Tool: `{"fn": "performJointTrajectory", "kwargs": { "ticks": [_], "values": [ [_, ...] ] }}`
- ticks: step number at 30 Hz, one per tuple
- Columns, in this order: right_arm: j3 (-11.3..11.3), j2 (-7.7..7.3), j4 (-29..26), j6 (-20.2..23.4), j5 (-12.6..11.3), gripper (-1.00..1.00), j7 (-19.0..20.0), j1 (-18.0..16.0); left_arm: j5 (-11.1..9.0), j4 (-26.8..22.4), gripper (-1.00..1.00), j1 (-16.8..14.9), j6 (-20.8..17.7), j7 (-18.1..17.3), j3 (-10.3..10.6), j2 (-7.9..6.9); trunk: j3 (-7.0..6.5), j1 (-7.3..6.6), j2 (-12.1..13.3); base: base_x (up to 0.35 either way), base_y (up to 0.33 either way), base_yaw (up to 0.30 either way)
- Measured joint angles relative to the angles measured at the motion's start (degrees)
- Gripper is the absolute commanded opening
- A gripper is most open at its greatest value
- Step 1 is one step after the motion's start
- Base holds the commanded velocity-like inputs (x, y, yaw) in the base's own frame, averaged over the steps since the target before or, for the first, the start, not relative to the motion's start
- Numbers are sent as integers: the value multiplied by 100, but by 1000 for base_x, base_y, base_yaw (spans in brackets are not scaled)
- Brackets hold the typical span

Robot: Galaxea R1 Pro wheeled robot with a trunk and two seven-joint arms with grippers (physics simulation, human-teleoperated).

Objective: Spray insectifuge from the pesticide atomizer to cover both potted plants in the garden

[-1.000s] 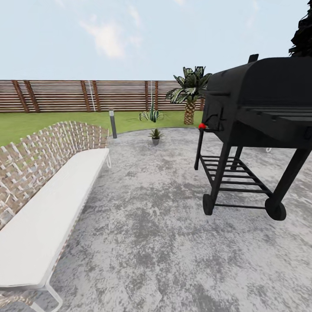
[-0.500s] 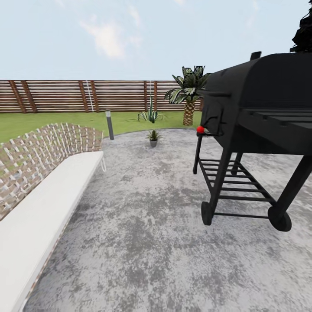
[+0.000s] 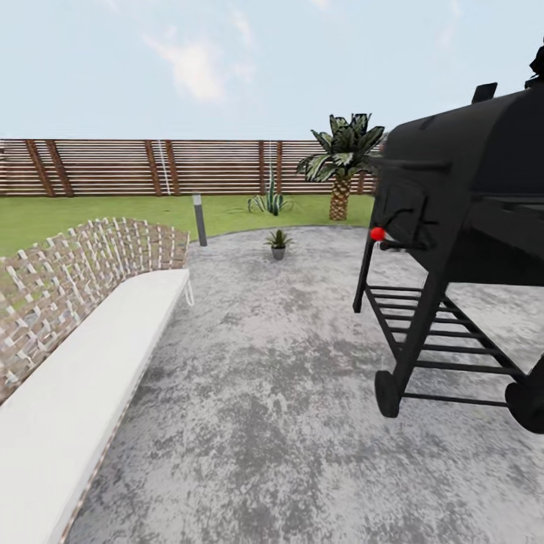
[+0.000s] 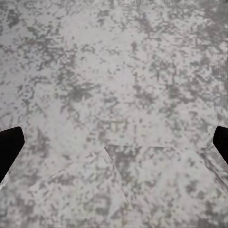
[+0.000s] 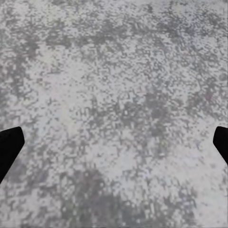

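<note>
Out at twelve o'clock, we see a small potted plant (image 3: 278, 243) on the patio (image 3: 272, 393). Our view has swung left since before; the grill (image 3: 461, 227) sits further toward three o'clock. Both grippers look spread wide. We see no atomizer yet.

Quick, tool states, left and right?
Left tool: open, holding nothing, fingers wide apart over the patio.
Right tool: open, holding nothing, over the patio too.
</note>
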State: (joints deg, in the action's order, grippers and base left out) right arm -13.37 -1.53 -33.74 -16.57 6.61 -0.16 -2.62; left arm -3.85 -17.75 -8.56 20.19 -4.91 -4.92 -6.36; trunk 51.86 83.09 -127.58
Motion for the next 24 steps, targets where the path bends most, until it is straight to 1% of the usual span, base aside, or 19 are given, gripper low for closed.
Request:
{"fn": "performJointTrajectory", "kwargs": {
  "ticks": [3, 8, 19, 24],
  "values": [
    [-1, 0, 0, -3, 0, 100, 0, 1, 3, 1, 100, -1, -2, -2, 1, 0, 4, 0, 0, 299, 185, 146],
    [-2, 0, -3, -4, 0, 100, 0, 1, 3, 2, 100, -1, -7, -2, 2, 8, 6, 0, 0, 320, 111, 33],
    [6, 0, 4, -4, 0, 100, 0, 2, 3, 3, 100, -2, -8, 6, 2, 16, 6, 0, 0, 336, 9, 2],
    [6, 0, 3, -3, 0, 100, 0, 2, 3, 3, 100, -2, -8, 6, -5, 14, 6, 0, 0, 336, -55, 0]
  ]
}}
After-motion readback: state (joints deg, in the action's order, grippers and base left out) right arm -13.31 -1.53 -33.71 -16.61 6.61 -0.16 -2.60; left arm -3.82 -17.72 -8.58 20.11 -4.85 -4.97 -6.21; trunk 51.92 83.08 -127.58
